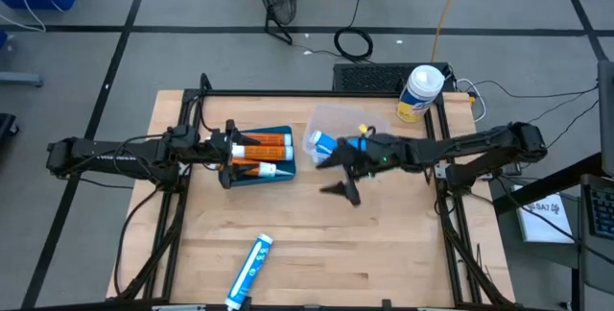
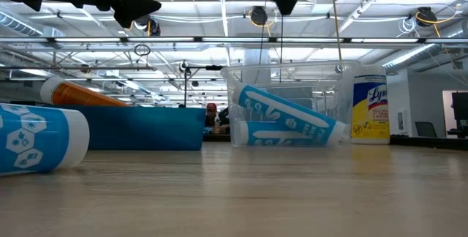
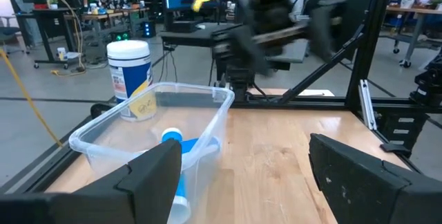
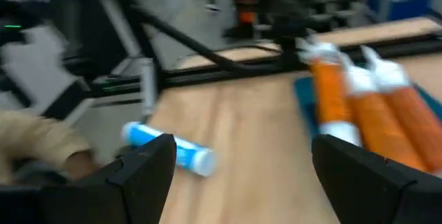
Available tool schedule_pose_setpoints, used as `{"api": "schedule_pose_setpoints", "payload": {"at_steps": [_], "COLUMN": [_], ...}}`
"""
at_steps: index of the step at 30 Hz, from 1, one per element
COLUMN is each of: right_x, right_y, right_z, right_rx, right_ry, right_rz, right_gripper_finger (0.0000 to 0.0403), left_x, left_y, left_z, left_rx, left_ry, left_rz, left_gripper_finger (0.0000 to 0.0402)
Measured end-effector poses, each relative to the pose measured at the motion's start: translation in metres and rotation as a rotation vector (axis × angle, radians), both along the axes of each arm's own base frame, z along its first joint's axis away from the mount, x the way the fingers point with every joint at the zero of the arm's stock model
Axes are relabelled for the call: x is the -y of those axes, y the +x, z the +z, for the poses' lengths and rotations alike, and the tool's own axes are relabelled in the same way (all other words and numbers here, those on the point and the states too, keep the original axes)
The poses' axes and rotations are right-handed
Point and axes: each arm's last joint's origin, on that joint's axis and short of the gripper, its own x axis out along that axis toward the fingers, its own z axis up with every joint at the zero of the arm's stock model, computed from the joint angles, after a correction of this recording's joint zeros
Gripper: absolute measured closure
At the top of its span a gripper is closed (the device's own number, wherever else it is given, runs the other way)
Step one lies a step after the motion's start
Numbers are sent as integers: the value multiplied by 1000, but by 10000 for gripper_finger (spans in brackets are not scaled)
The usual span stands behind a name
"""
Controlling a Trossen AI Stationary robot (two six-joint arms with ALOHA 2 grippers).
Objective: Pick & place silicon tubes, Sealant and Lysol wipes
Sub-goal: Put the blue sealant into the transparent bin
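Wooden desk (image 1: pixel 384 244): one slim blue-and-white silicone tube (image 1: pixel 249 271) lies loose at the near edge, left of centre, long axis diagonal, cap pointing near-left. Right tool (image 1: pixel 347 179) hovers mid-desk, fingers apart, empty; tube sits near-left of it. Left tool (image 1: pixel 228 148) over the blue tray (image 1: pixel 278 175), fingers apart, about equally close.

In the low view the picture's left edge cuts off the near blue tube (image 2: pixel 36 148), and the blue bin's (image 2: pixel 139 127) wall hides most of an orange tube (image 2: pixel 77 94). The right wrist view is blurred; a person's hand (image 4: pixel 38 151) at its edge is smeared. The Lysol wipes (image 3: pixel 130 79) label is too small to read from the left wrist
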Motion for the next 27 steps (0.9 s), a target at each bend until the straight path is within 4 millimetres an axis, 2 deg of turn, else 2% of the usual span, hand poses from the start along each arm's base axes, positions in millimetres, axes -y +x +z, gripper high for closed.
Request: {"api": "schedule_pose_setpoints", "payload": {"at_steps": [3,7,11,14,21,27], "right_x": [-25,-54,-71,-75,-71,-69], "right_y": [-3,-11,-21,-30,-46,-54], "right_z": [0,-12,-26,-37,-57,-67], "right_rx": [2,40,161,263,435,501], "right_ry": [2,-5,-29,-59,-204,-321], "right_rz": [89,182,252,277,287,293], "right_gripper_finger": [90,90,90,90,90,90], "left_x": [0,0,0,0,2,2], "left_y": [0,0,0,0,0,0], "left_z": [0,0,0,0,0,-2], "left_rx": [0,0,0,3,-7,-25], "left_ry": [0,0,0,-23,-302,-323], "left_rz": [0,1,1,1,-50,-50], "left_gripper_finger": [91,91,91,91,91,91]}}
